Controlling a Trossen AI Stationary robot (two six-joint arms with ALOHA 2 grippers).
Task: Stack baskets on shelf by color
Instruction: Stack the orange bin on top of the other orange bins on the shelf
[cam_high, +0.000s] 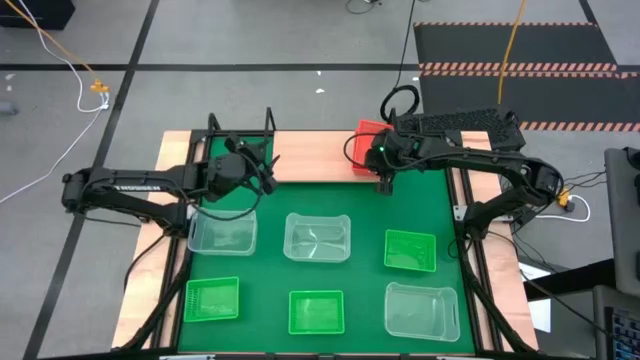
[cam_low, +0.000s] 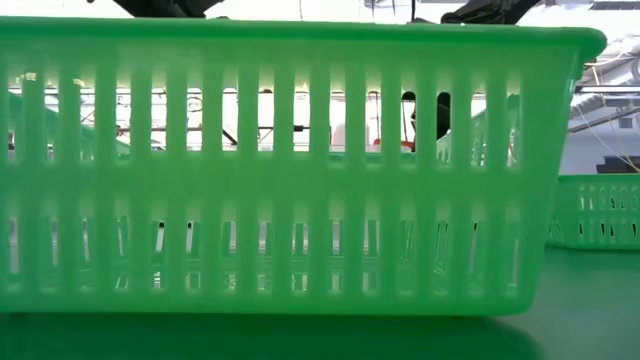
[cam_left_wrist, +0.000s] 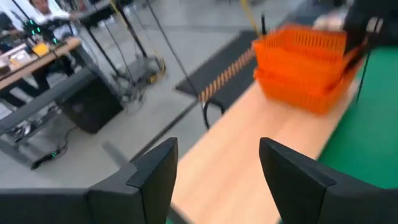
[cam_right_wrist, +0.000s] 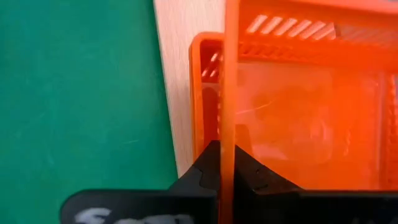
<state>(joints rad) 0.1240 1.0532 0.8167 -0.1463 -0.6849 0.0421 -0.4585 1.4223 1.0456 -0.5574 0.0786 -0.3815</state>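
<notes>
The shelf (cam_high: 310, 155) stands along the table's far edge. Stacked red baskets (cam_high: 365, 138) sit on its right part and also show in the left wrist view (cam_left_wrist: 301, 65). My right gripper (cam_high: 383, 175) is shut on the top red basket (cam_right_wrist: 298, 118). My left gripper (cam_high: 260, 170) is open and empty over the shelf's left part (cam_left_wrist: 249, 162). Three clear baskets (cam_high: 222, 232) (cam_high: 317, 237) (cam_high: 422, 310) and three green baskets (cam_high: 212, 299) (cam_high: 316, 312) (cam_high: 410, 250) rest on the green mat. My right gripper pinches the top red basket's side wall at its rim (cam_right_wrist: 229, 124), one finger inside the basket and one outside. The fingers come from above, pointing down. The basket sits upright over another red basket (cam_right_wrist: 208, 68) on the shelf; whether it rests in it, I cannot tell.
A green basket (cam_low: 290, 170) fills the low view, with another (cam_low: 595, 210) at its right. The shelf's black rod frame (cam_high: 240, 125) rises at the far left. Bare green mat (cam_high: 300, 195) lies between the shelf and the baskets.
</notes>
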